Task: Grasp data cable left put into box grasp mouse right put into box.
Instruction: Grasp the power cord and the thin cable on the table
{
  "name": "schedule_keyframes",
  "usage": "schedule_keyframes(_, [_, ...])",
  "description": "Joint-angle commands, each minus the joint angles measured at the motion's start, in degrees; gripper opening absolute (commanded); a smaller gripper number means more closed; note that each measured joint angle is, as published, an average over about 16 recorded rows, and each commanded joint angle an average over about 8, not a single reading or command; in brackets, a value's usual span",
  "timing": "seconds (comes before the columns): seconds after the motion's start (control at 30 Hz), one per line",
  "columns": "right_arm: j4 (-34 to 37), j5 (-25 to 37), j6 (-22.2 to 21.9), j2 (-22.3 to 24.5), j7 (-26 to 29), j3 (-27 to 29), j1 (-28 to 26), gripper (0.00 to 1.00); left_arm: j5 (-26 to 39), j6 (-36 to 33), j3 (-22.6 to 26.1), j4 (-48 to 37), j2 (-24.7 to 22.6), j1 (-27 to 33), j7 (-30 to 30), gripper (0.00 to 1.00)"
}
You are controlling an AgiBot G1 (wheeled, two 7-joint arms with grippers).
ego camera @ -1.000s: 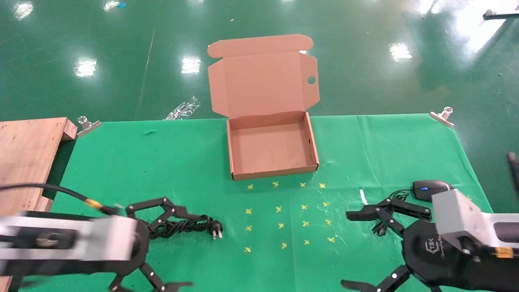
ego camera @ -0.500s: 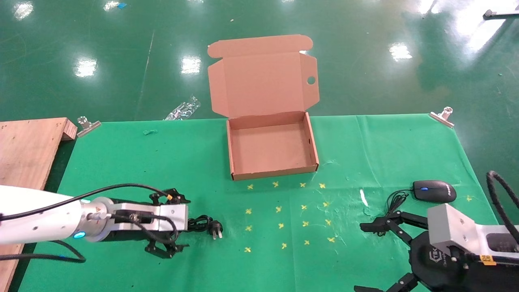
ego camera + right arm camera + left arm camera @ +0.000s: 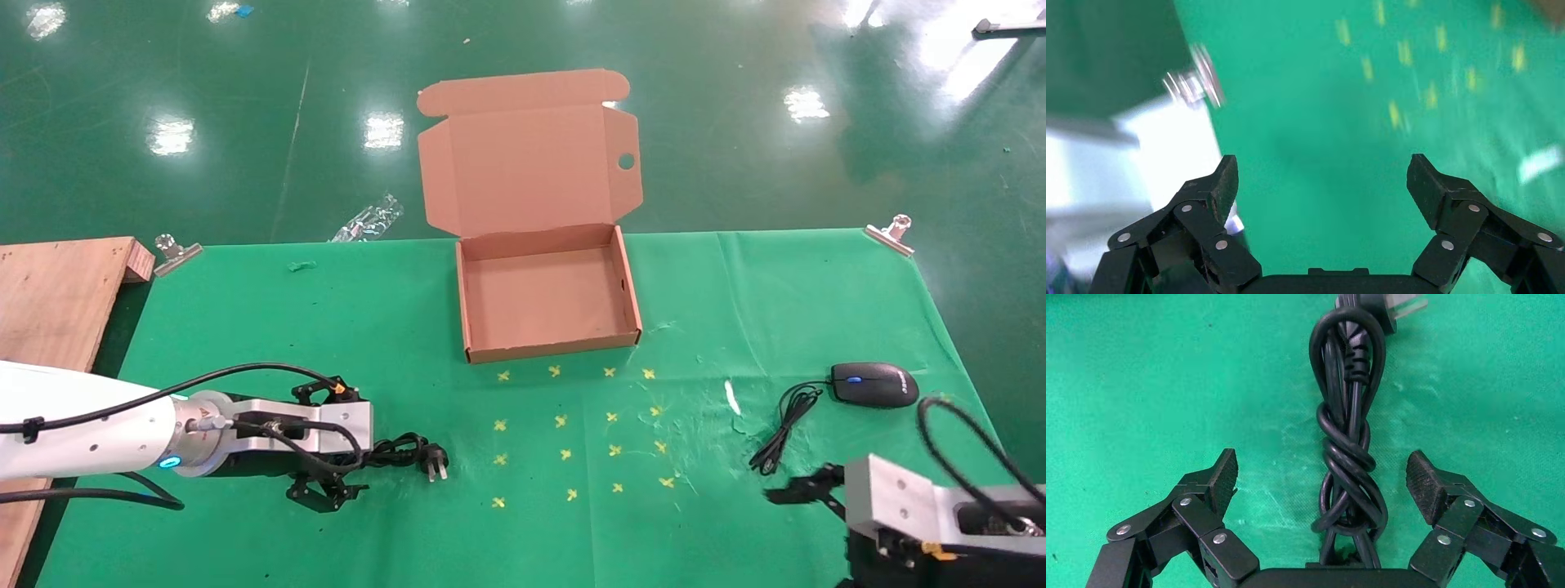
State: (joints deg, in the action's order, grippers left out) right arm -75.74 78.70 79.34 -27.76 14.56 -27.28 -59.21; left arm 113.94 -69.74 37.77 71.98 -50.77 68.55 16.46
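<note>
green cloth covers the table, dotted with small yellow crosses near the middle. the left gripper sits low at the near left, right over the data cable, its fingers spread wide apart with the knotted coil lying between them and neither pad touching it. the cable rests flat on the cloth (its plug with metal prongs points toward the near edge).

the box stands open at the far middle of the table, lid tipped up and back, its tray showing only bare cardboard. a round hole shows in the lid's right flap.

the mouse lies on the cloth at the right, well apart from the box, its thin cord trailing left and toward the near edge. the right gripper is at the near right corner, nearer than the mouse and not touching it; the right wrist view shows its fingers wide apart with nothing between them.

a wooden board lies at the far left, and metal clips pinch the cloth's far corners.
</note>
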Motion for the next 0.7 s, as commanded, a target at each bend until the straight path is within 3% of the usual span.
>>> schedule_keyframes(0.03, [-0.13, 4.89, -0.30, -0.38, 0.78, -1.49, -1.15, 1.00, -0.01, -0.04, 0.02, -0.10, -0.04, 0.07, -0.04, 1.00])
schedule_keyframes(0.33, [12.28, 25.26, -0.86, -12.23, -7.90, -8.54, -14.49, 1.00, -0.03, -0.04, 0.02, -0.17, -0.06, 0.09, -0.11, 1.00])
schedule_keyframes(0.7, [34.81, 34.34, -3.21, -23.68, -23.66, -13.68, -24.94, 1.00, -0.03, -0.04, 0.02, -0.20, -0.07, 0.10, -0.12, 0.98])
